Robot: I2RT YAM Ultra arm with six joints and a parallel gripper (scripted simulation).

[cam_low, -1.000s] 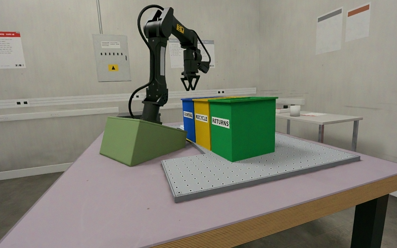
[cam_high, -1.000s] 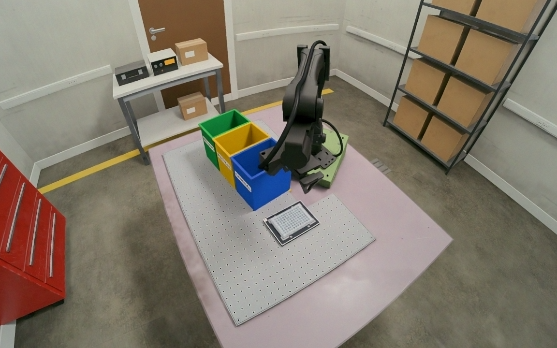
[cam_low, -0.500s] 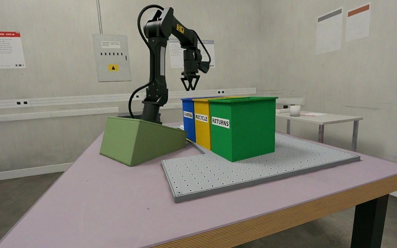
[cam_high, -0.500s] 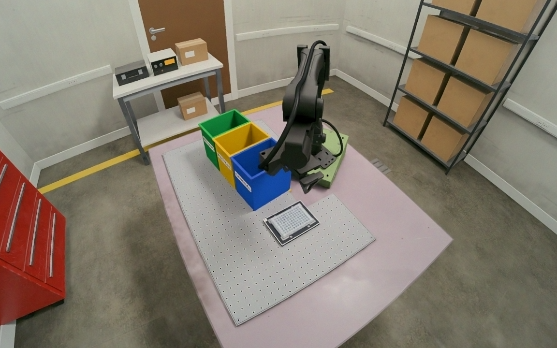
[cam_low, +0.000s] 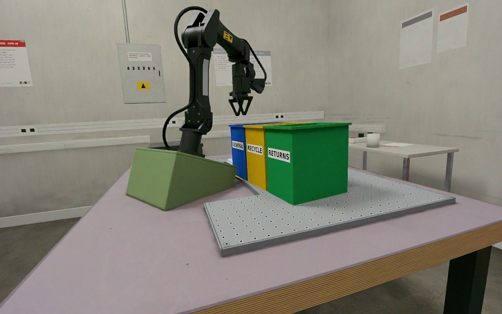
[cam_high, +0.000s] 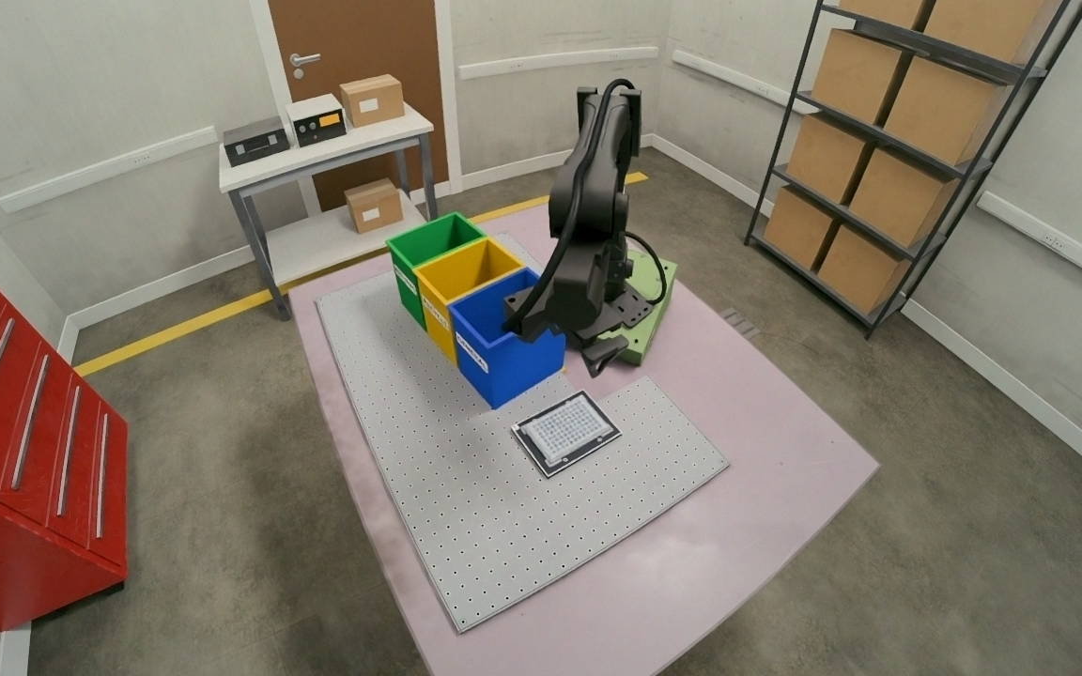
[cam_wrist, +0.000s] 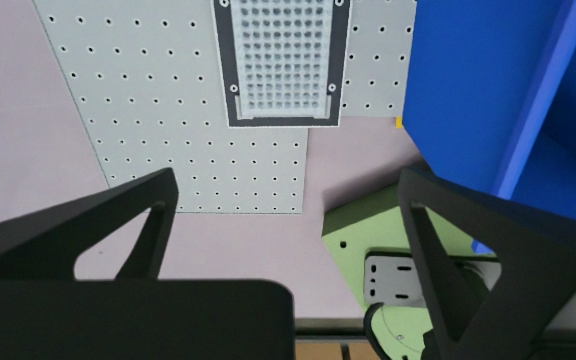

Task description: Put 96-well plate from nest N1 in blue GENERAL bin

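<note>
The white 96-well plate lies in its black plate nest on the grey perforated board, in front of the bins. It also shows at the top of the wrist view. The blue GENERAL bin stands upright at the near end of the row; it also shows in the exterior view and at the right of the wrist view. My gripper hangs high in the air, beside the blue bin's near corner and above the arm's base, well short of the plate. It is open and empty, fingers wide apart.
The yellow RECYCLE bin and green RETURNS bin stand upright in a row behind the blue one. The green arm base sits on the pink table beside the board. Shelves, a side table and a red cabinet stand off the table.
</note>
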